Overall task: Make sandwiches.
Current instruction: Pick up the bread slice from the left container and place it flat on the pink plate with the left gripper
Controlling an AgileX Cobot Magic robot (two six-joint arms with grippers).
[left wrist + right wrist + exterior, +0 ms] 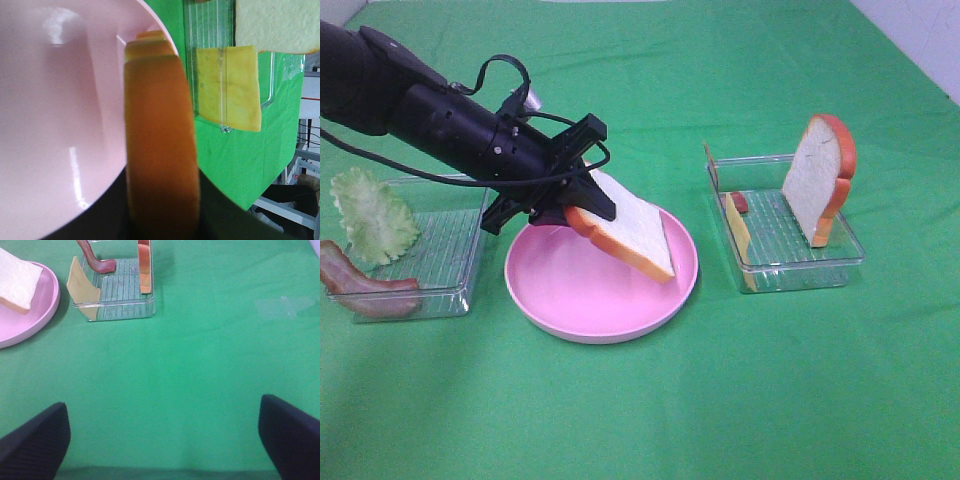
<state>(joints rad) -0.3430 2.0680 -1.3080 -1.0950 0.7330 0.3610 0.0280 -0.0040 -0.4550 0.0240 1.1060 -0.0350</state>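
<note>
Green table (640,410) carries pink plate (570,295), two trays (445,262) (775,238).

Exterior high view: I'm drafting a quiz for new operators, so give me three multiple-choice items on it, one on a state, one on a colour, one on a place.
1. The left claw is: A open and empty; B shut on a bread slice; C out of view.
2. The plate is: A blue; B white; C pink.
3. The other bread slice stands: A on the plate; B in the left claw; C in the right tray.
Answers: B, the claw pinches the slice, tilted over the plate; C, the round plate is pink; C, it stands upright in the clear tray on the right.
</note>
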